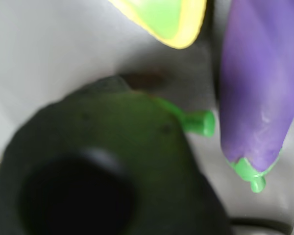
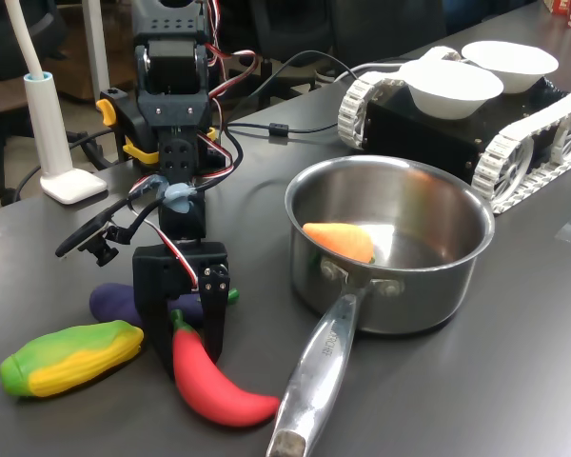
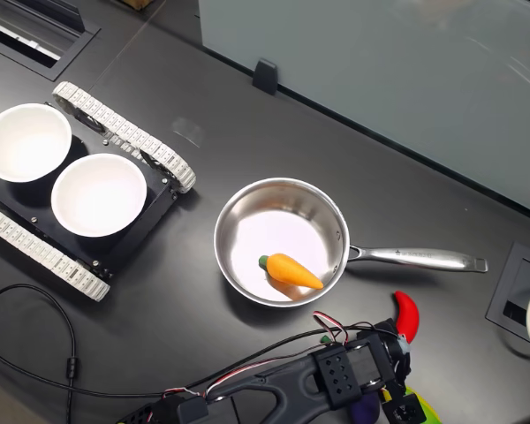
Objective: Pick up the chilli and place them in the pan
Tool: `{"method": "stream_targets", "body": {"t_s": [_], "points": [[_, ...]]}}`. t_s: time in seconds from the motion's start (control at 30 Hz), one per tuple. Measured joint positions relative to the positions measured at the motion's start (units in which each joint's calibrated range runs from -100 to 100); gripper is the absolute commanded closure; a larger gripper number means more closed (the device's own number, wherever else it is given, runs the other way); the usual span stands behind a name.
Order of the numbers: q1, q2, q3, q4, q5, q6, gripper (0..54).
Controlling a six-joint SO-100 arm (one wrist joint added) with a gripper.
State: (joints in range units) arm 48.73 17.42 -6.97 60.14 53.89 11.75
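The glossy red chilli (image 2: 219,386) lies on the dark table beside the pan's handle (image 2: 319,367). Its red tip (image 3: 407,315) shows in the second exterior view. My gripper (image 2: 183,350) stands down over its stem end, one black finger on each side, closed on it. In the wrist view a blurred dark jaw covers the chilli's body and only its green stem (image 1: 198,122) sticks out. The steel pan (image 2: 457,276) sits to the first exterior view's right of the gripper, its rim (image 3: 247,199) also seen from above, and it holds an orange carrot-like toy (image 2: 341,240).
A purple eggplant (image 2: 114,303) and a yellow-green corn toy (image 2: 67,357) lie just beside the gripper. A tracked vehicle (image 2: 428,124) carrying two white bowls (image 2: 452,86) stands behind the pan. A white lamp base (image 2: 71,181) and cables sit by the arm's base.
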Motion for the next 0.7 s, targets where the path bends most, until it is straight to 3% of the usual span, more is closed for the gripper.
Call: {"method": "stream_targets", "body": {"t_s": [0.27, 0.5, 0.7], "points": [[-0.3, -2.8, 2.3, -0.1, -3.5, -0.9, 53.3], [-3.1, -10.6, 3.7, 0.0, -7.8, -3.3, 53.4], [-4.4, -16.0, 3.8, 2.0, -10.3, -3.4, 53.4]]}}
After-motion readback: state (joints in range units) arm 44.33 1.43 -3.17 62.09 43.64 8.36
